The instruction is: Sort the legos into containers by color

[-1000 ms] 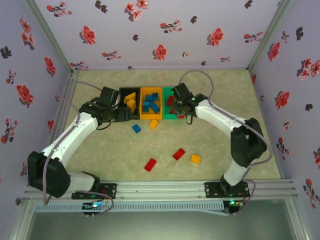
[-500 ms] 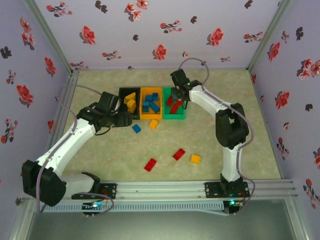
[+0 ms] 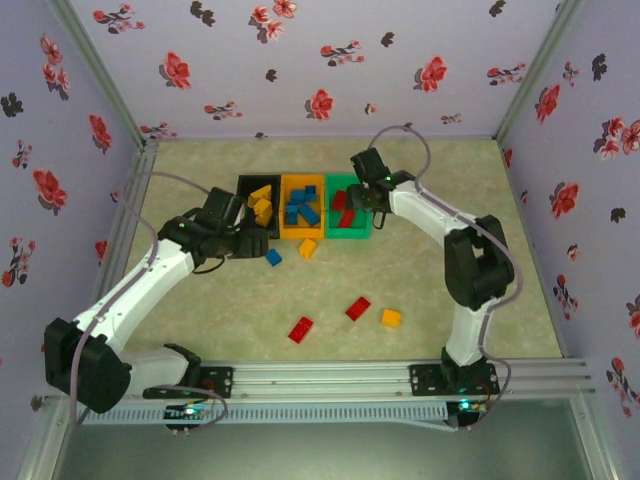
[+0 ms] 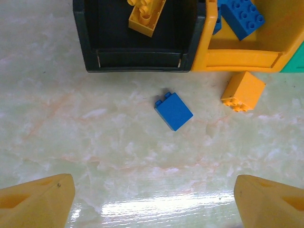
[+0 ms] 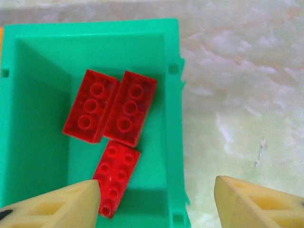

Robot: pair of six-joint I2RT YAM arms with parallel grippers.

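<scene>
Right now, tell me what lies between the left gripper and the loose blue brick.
Only bare table lies there: in the left wrist view nothing sits between the open left gripper and the blue brick.

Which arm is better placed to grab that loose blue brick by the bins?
Left. The left gripper hangs open right above the blue brick; the right gripper is over the green bin.

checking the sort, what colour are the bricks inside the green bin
Red. The bricks lying in the green bin show best in the right wrist view.
</scene>
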